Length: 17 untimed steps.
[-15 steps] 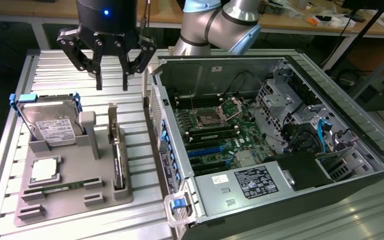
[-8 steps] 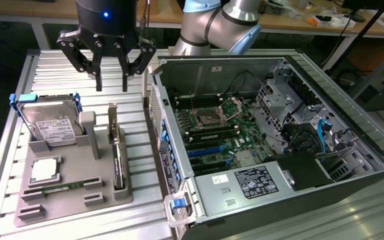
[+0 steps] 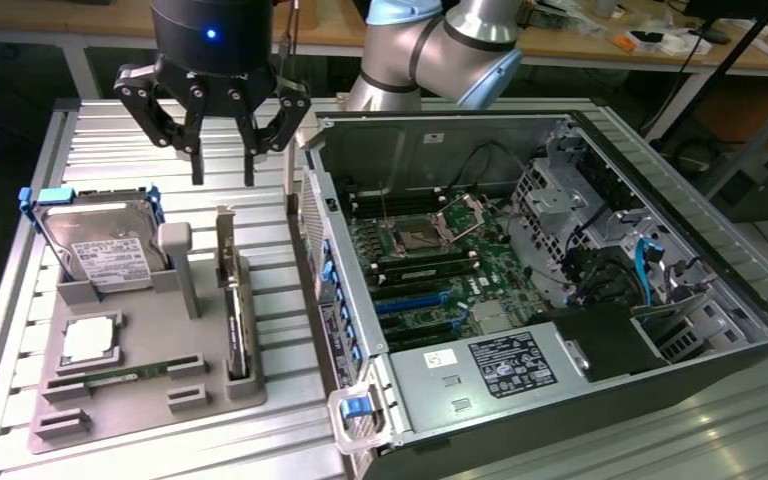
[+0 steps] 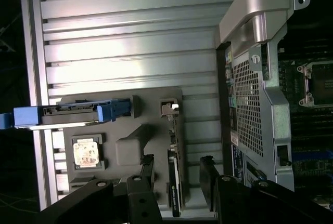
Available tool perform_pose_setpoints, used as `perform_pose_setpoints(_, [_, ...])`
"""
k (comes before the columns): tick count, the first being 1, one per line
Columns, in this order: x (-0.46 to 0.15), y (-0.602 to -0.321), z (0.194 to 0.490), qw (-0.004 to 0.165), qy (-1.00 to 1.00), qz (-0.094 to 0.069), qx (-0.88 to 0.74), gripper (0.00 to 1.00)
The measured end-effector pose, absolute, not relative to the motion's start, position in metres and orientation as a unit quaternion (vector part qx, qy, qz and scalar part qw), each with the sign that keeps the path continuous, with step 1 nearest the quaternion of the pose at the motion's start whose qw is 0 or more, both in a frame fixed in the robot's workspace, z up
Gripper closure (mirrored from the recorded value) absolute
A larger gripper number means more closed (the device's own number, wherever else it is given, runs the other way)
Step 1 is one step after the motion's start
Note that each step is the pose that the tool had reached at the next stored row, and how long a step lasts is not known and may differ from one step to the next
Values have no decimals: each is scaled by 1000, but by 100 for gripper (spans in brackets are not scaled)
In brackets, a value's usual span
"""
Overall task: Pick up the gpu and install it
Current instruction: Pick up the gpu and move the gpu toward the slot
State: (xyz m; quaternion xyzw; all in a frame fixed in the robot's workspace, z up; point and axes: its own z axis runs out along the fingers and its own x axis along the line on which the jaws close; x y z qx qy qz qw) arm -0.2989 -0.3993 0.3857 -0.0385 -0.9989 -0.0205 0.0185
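We are seeing one thin flat black gpu card [image 3: 236, 330] standing on edge in one grey moulded holder [image 3: 211, 400] on the ribbed metal table [image 3: 11, 330], lower left of the exterior frame, its long axis running up the frame, silver bracket end uppermost. The black jaws are hanging partly open over it, gripping nothing.

- no text, brand or number can be read
- hard drive label [image 3: 107, 252], outside the case [image 3: 398, 150]: white, print illegible
- power supply label [image 3: 504, 358], inside the case: black, print illegible
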Motion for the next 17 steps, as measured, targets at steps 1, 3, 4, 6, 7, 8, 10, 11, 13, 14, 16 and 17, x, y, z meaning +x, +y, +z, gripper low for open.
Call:
perform_pose_setpoints(1, [-299, -399, 385, 18, -999, -21, -39, 52])
perform_pose_setpoints(3, [-299, -399, 385, 18, -999, -21, -39, 52])
perform_pose_setpoints(4, [-299, -399, 384, 18, -999, -21, -39, 52])
perform_pose_setpoints(6, [-299, -399, 384, 18, -999, -21, -39, 52])
perform_pose_setpoints(7, [-299, -399, 383, 18, -999, -21, -39, 52])
perform_pose_setpoints(8, [-300, -399, 383, 18, -999, -21, -39, 52])
perform_pose_setpoints(10, [-300, -399, 382, 18, -999, -21, -39, 52])
perform_pose_setpoints(11, [-300, -399, 382, 18, -999, -21, -39, 52])
perform_pose_setpoints(13, [-300, -399, 381, 18, -999, -21, -39, 52])
perform_pose_setpoints(14, [-300, -399, 381, 18, -999, -21, -39, 52])
perform_pose_setpoints(16, [-300, -399, 380, 18, -999, -21, -39, 52])
perform_pose_setpoints(17, [-300, -399, 380, 18, -999, -21, -39, 52])
